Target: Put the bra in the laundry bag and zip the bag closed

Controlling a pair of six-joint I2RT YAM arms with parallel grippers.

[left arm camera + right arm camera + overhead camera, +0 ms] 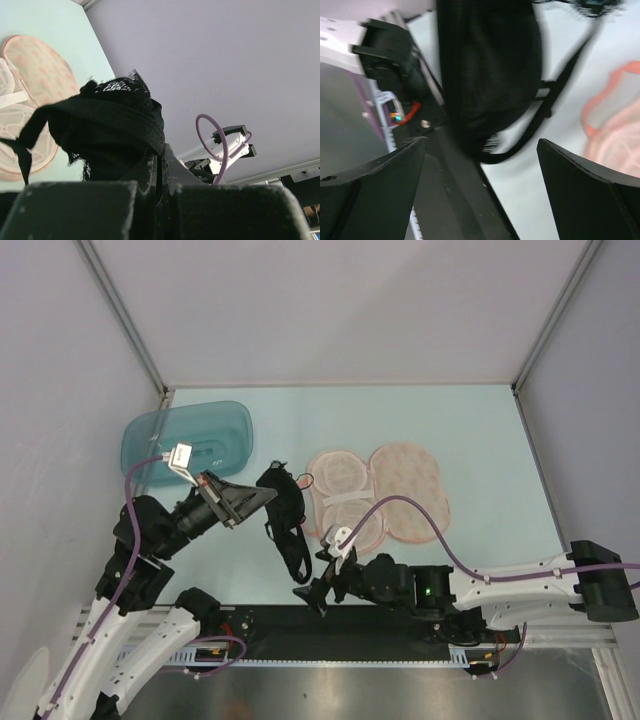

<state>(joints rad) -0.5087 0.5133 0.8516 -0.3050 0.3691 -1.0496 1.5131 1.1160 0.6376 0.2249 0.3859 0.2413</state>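
From the top camera I saw the left claw (258,498) clenched on the upper part of the bra (285,515), which stretched toward the near edge of the bench (480,440). The laundry bag (400,480) lay open just right of it, near the middle. The right claw (318,595) was beside the bra's lower end. A teal tub (190,435) stood in the far left corner.

The left wrist camera showed the black fabric (115,120) pinched between the closed fingers, with the bag (35,65) behind.

In the blurred right wrist camera the right claw's fingers (385,170) stood wide apart, grasping nothing; the bra (490,65) was in front of them.
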